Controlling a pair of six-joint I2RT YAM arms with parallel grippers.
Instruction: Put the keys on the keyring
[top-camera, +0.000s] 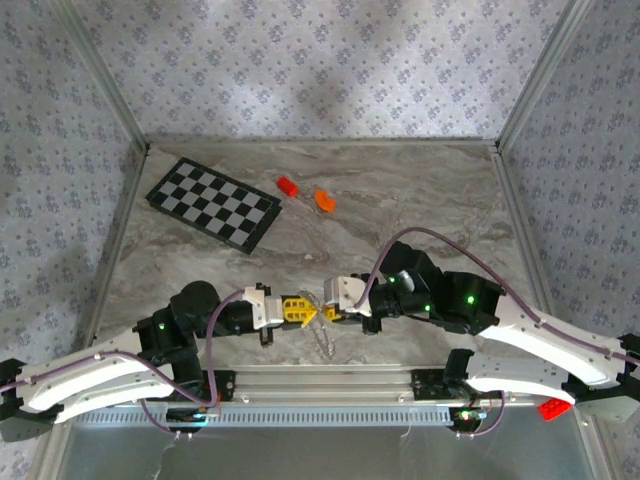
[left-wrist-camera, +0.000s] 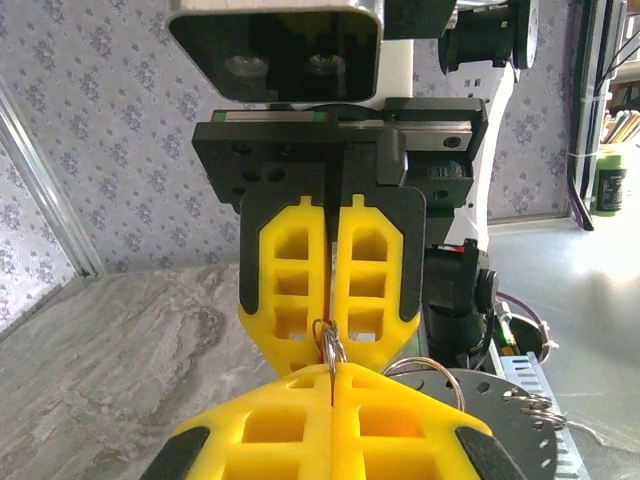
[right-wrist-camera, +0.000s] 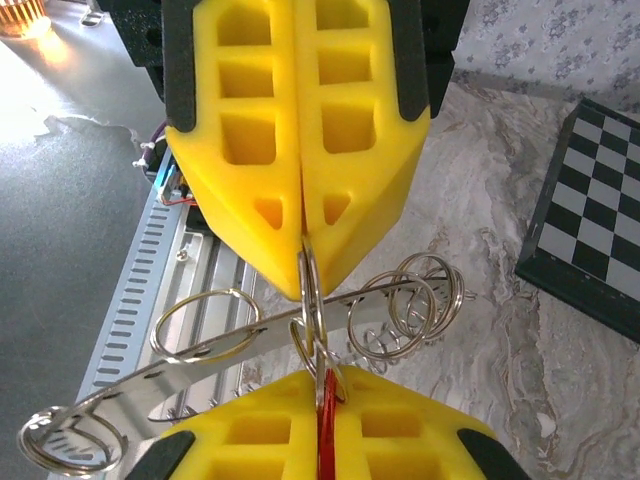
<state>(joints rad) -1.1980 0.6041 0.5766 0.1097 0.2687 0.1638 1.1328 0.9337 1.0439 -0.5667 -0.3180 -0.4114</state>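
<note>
A grey-veined marble bench (top-camera: 420, 200) is spreading out beneath both arms, and walls (top-camera: 320, 60) papered in a pale floral pattern are closing it in on three sides. A slotted metal rail (top-camera: 330, 380) is running along its near edge, just in front of the tools. Near that edge the left tool (right-wrist-camera: 302, 275) and the right tool (right-wrist-camera: 322, 400) are meeting tip to tip. The left tool is pressing its yellow pads fully together on the keyring (right-wrist-camera: 310, 305), a thin silver loop standing edge-on at its tips. The right tool is pinching closed on the key (right-wrist-camera: 327, 445), whose red head is showing between its pads, right against the loop. A metal disc (right-wrist-camera: 200, 365) carrying more rings is slanting across just under the two tips. Well beyond the tools, a red brick (top-camera: 288, 185) and an orange block (top-camera: 325, 201) are lying near each other. A checkered board (top-camera: 213, 203) is sitting far out beyond the left tool.
</note>
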